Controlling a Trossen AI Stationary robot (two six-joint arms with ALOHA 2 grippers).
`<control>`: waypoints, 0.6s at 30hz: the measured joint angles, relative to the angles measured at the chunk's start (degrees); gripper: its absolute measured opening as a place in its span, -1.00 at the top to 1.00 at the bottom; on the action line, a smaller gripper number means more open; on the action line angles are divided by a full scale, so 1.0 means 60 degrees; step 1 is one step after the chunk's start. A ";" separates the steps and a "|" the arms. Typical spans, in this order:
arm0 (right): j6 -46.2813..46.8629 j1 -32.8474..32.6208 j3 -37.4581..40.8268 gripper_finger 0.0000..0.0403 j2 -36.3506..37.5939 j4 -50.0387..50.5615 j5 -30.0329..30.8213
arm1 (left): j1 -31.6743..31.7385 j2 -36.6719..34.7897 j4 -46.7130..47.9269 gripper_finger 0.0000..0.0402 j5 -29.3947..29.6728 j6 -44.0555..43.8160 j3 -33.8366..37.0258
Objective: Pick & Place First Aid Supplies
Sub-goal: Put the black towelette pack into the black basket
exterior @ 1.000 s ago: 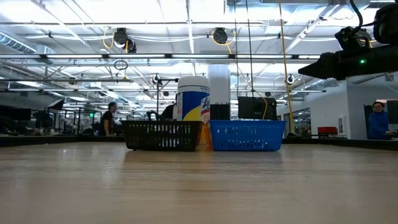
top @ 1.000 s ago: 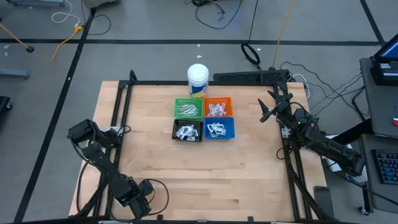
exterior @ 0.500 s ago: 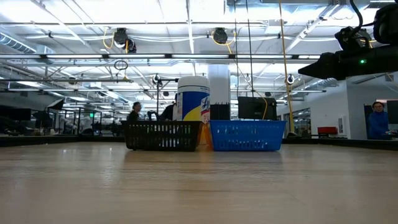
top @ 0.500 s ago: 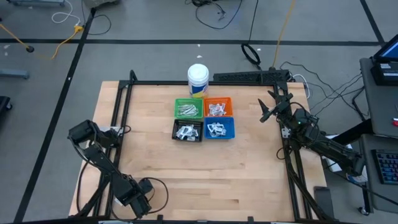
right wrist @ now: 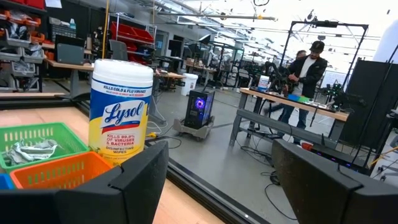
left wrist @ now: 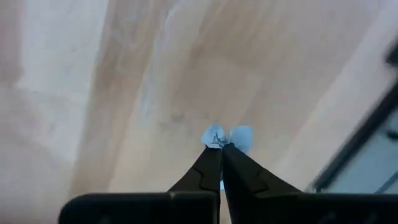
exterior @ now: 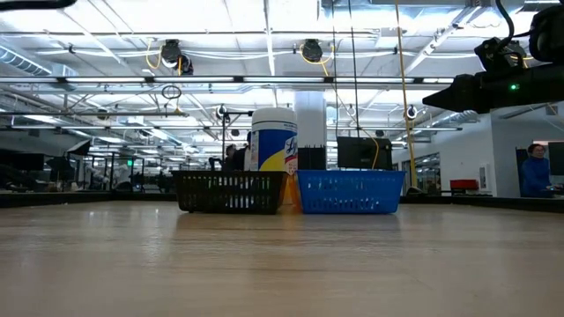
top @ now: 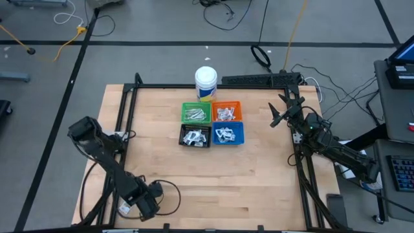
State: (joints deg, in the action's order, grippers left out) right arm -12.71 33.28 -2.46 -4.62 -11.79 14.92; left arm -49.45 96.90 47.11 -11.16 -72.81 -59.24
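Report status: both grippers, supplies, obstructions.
Left gripper shut on a small pale-blue and white piece, at near-left table corner. Right gripper open, waiting right of bins. Supplies in bins. Nothing obstructing.

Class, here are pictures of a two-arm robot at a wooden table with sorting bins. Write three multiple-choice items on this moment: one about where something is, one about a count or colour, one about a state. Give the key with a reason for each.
1. Where does the white tub stand?
A. Behind the bins, near the far table edge
B. Inside the blue bin
C. At the near left corner

2. How many square bins sit together?
A. Two
B. Four
C. Six

3. How are the left claw's fingers?
A. Spread wide
B. Closed together
C. Clamped on the tub

Key: A, the high view shows the tub just beyond the green bin and orange bin. B, green, orange, black bin and blue bin form one block. B, the left wrist view shows the fingertips meeting on a small pale-blue and white piece, while the right claw stands open.
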 joint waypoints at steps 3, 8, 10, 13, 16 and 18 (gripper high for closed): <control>0.0000 0.0000 0.0001 -0.38 0.0000 0.0003 0.0003 | 0.0231 -0.0567 0.0322 0.98 -0.0017 0.1086 0.0004; 0.0000 0.0000 0.0003 -0.38 0.0000 -0.0001 -0.0001 | 0.0627 -0.1443 0.0932 0.99 0.0010 0.2808 -0.0009; 0.0000 0.0000 0.0001 -0.38 0.0000 0.0000 0.0003 | 0.0735 -0.1778 0.1237 0.99 -0.0035 0.3388 -0.0008; 0.0000 0.0000 0.0002 -0.38 0.0000 0.0000 -0.0001 | 0.0787 -0.2140 0.1530 0.99 -0.0058 0.4485 -0.0011; 0.0000 0.0000 0.0004 -0.38 0.0000 -0.0001 -0.0001 | 0.0793 -0.2382 0.1637 0.99 -0.0045 0.5440 -0.0016; 0.0000 0.0000 0.0004 -0.38 0.0000 0.0000 -0.0001 | 0.0978 -0.2422 0.1647 0.98 -0.0069 0.5944 -0.0018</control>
State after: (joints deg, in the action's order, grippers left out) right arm -12.71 33.28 -2.44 -4.62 -11.78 14.92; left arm -43.59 82.37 56.99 -11.58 -37.15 -59.35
